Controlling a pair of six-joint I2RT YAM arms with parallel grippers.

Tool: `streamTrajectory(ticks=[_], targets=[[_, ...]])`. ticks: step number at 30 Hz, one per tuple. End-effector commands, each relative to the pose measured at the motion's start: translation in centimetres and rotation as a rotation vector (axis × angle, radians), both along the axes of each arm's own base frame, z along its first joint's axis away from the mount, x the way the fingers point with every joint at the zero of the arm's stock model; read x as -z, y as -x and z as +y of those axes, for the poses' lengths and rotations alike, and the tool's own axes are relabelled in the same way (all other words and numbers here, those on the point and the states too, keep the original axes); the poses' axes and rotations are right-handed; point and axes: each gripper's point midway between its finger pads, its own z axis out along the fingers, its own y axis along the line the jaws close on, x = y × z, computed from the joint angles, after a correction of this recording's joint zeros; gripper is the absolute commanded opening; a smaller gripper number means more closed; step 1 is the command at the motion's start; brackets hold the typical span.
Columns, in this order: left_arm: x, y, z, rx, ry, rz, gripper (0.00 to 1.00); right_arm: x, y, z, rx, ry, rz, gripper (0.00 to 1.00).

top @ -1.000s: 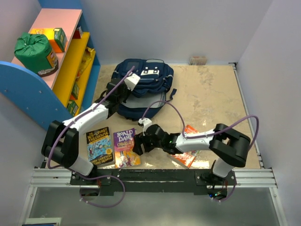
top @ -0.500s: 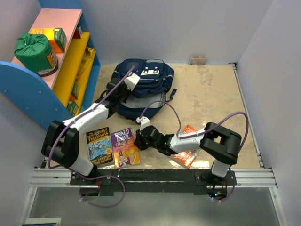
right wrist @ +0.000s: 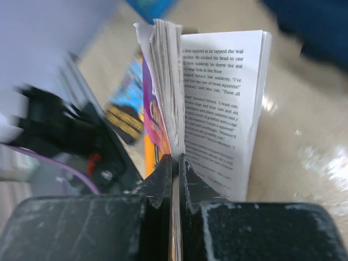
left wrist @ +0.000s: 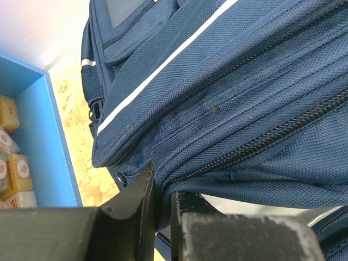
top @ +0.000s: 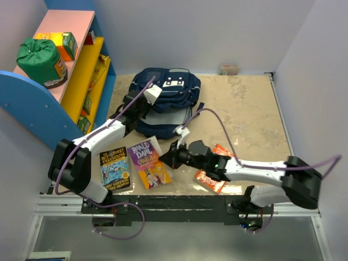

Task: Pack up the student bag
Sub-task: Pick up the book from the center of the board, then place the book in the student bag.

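**Top view.** Marbled counter (top: 244, 119), walled in on three sides.
- Backpack (top: 166, 98): navy, white patches on the front pocket, lying flat at 12 o'clock from the counter's middle, near the back wall.
- Left end effector (top: 137, 112): at the backpack's 8 o'clock edge, touching the fabric.
- Right end effector (top: 166, 159): at 6 o'clock from the backpack, fingers together on the 3 o'clock edge of a purple book (top: 148, 163).
- Blue book (top: 114, 167): flat, just at 9 o'clock of the purple book.
- Orange book (top: 209, 180): flat, at 3 o'clock of the purple book, partly under the right arm.
- Shelf (top: 81, 70): pink, yellow and blue, at 9 o'clock from the backpack; a green sack (top: 39, 57) sits on its top level.

**Left wrist view.**
- Left end effector (left wrist: 162, 191): fingers nearly together, clamped on a fold of the backpack (left wrist: 244, 81) beside a zip.
- Blue shelf wall (left wrist: 51, 141) at 9 o'clock, yellow packets (left wrist: 13, 174) behind it.

**Right wrist view.**
- Right end effector (right wrist: 174, 161): fingers pressed together on the purple book (right wrist: 217, 98), which stands on edge with its pages fanned and a printed page facing 3 o'clock.
- Blue book (right wrist: 128, 103): blurred, on the counter at 10 o'clock.
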Motion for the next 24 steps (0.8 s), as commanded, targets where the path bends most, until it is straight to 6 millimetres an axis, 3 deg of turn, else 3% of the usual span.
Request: streamTrajectory(ticks=[1,2,5,13,18,24], targets=[[-4.8,-2.2,-0.2,-0.060,0.085,-0.137,0.00,-7.2,-2.1,-3.4,0.078,-0.182,-0.050,0.00],[-4.9,-2.3,-0.2,-0.060,0.084,-0.138,0.00,-9.1,-2.2,-4.6,0.101,-0.231,-0.059,0.00],[-4.8,-2.4,-0.3,-0.058,0.086,-0.136,0.00,-9.4,-3.4,-7.6,0.177,-0.229,-0.059,0.00],[-5.6,-2.1,-0.3,-0.058,0.098,-0.148,0.00,-6.2,-9.6,-12.5,0.417,-0.130,0.044,0.00],[-5.9,-1.3,-1.3,0.008,0.128,-0.127,0.00,-3.5,-12.0,-13.3,0.462,-0.148,0.192,0.00],[-5.6,2.1,-4.7,0.264,0.189,-0.076,0.00,-3.9,-14.7,-11.8,0.460,-0.276,0.260,0.00]])
